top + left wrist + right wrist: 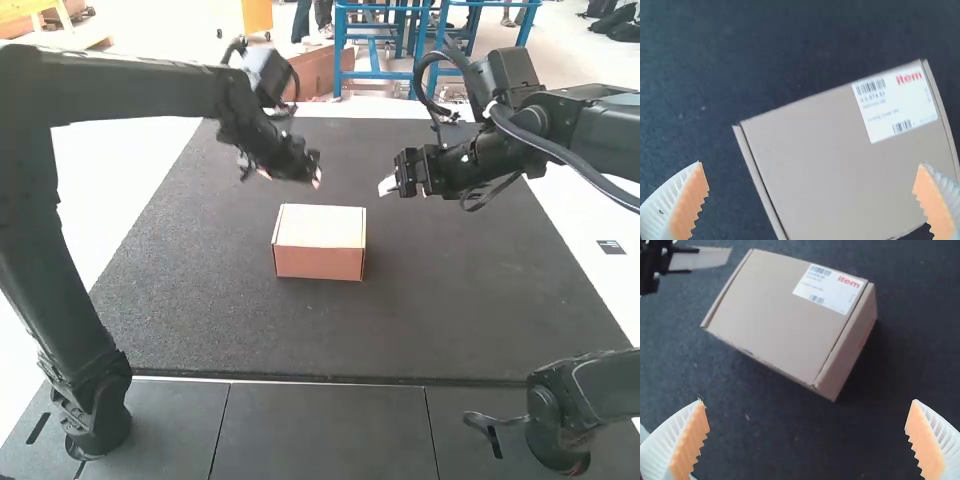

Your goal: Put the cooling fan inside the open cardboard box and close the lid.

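Note:
A brown cardboard box (319, 241) stands in the middle of the black mat with its lid shut; a white printed label sits on the lid (895, 106) (829, 282). My left gripper (290, 175) hangs above and behind the box's left side, open with nothing between its ribbed white fingers (682, 200). My right gripper (392, 184) hovers above and behind the box's right side, also open and empty, orange pads (925, 442) wide apart. No cooling fan can be seen; the closed box hides its inside.
The black mat (180, 290) covers the table, with white surface on either side. Both arm bases (85, 410) (575, 420) stand at the near edge. A small dark tag (611, 246) lies on the white surface to the right.

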Available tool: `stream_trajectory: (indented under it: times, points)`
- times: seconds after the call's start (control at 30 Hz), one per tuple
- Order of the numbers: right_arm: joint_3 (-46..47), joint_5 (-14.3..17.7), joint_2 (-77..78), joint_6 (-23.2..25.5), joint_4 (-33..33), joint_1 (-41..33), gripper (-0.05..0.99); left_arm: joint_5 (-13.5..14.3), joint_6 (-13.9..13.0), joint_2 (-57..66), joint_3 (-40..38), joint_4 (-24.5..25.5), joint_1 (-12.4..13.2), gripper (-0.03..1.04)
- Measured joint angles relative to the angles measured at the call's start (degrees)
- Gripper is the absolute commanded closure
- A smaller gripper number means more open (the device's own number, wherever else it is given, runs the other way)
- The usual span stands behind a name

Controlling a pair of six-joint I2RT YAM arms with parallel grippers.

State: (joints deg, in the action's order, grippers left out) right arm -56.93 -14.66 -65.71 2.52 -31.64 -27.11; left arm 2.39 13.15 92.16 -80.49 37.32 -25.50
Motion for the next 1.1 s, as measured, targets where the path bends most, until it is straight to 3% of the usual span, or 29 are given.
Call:
stream_trajectory:
  times: [0.13,0.3,0.53,0.7,0.9,1.1]
  points:
    - [0.00,0.04,0.00,0.04,0.52,0.02,0.03,0.57,-0.31,-4.81,-5.35,5.05,5.84,0.04]
    - [0.00,1.60,0.02,1.05,2.95,0.02,0.03,-0.74,-1.01,-8.70,-4.07,4.39,8.96,0.04]
    - [0.90,4.96,3.48,1.38,10.58,3.85,0.03,-3.04,-2.43,-16.50,7.19,-9.97,11.74,0.04]
    - [3.65,5.51,7.93,0.81,15.87,9.75,0.03,-3.78,-3.50,-24.59,16.33,-20.61,12.33,0.04]
    - [11.54,4.20,12.07,-0.90,24.46,18.10,0.03,-4.00,-4.57,-33.22,29.42,-29.77,12.37,0.04]
    - [19.21,0.46,16.61,-1.53,31.56,26.32,0.03,-4.15,-5.03,-42.21,45.33,-42.93,12.37,0.04]
